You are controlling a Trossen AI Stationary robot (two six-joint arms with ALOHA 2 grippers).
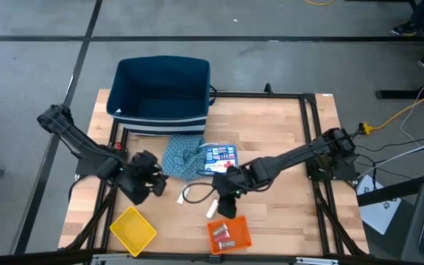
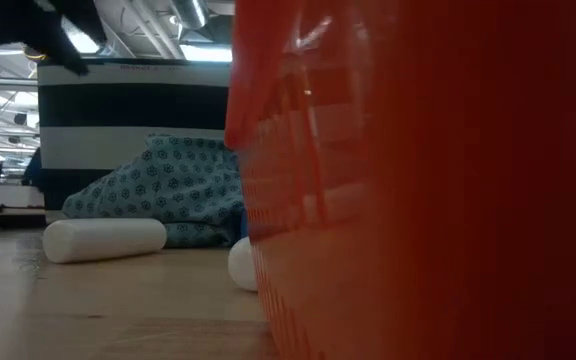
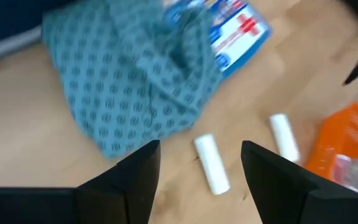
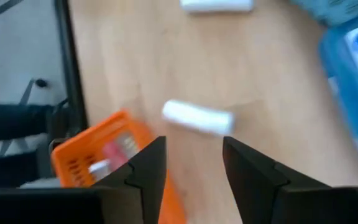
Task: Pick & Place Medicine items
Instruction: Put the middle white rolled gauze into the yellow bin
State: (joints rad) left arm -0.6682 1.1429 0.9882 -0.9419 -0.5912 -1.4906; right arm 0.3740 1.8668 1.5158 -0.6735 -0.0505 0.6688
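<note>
Two small white cylinders lie on their sides on the wood: one (image 1: pixel 213 209) (image 4: pixel 197 117) just beyond my right gripper (image 1: pixel 227 199) (image 4: pixel 194 146), the other (image 1: pixel 184 196) (image 3: pixel 211 163) ahead of my left gripper (image 1: pixel 152 181) (image 3: pixel 201 152). Both grippers are open and hover over the table, holding nothing. The flat blue-and-white box with a red cross (image 1: pixel 221 157) (image 3: pixel 238 31) lies flat beside the teal patterned cloth (image 1: pixel 182 156), one edge tucked under it. Small pieces (image 1: pixel 223 234) lie in the orange tray (image 1: pixel 241 237).
A yellow tray (image 1: pixel 132 230) sits at the near left and the orange tray near the front edge, filling much of the low view (image 2: pixel 418 200). A dark blue striped bin (image 1: pixel 162 96) stands at the far side. A black frame (image 1: pixel 308 132) borders the table.
</note>
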